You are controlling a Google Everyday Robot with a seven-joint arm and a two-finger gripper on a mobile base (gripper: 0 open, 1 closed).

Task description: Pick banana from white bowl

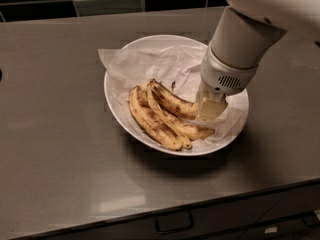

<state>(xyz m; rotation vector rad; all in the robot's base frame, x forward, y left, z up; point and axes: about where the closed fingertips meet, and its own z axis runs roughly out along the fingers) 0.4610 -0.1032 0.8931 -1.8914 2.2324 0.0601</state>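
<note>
Work surface: a dark, smooth counter (60, 159). Its far edge meets a wall of dark tiles (105, 4). Below its near edge sits a drawer front with a bar handle (173, 224).

White bowl (117, 110): wide and shallow, standing upright on the counter, closer to the far edge than to the near edge. It is lined with crumpled white paper (160, 64). One corner of the paper overhangs the rim on the far side of the bowl.

Contents: four speckled yellow bananas lying side by side on the paper in the half of the bowl facing the near edge.
- The banana (172, 103) is the short, strongly curved one. It lies inside the bowl, farthest of the four from the near edge, touched at one end by the gripper and lying over the fruit next to it.
- One longer banana (185, 129) lies just beside it, toward the near edge.
- The second longer banana (152, 125) lies closest to the near edge, along the bowl wall.
- The fourth banana lies partly hidden by the others.

Arm (240, 39): white and thick, slanting down over the bowl from above the far edge.

Gripper (210, 109): cream-coloured, lowered inside the bowl rim, positioned at one end of the banana and just above the paper. It is in contact with the banana. Whether the gripper is spread, closed or clamped on the fruit cannot be told from this view
</note>
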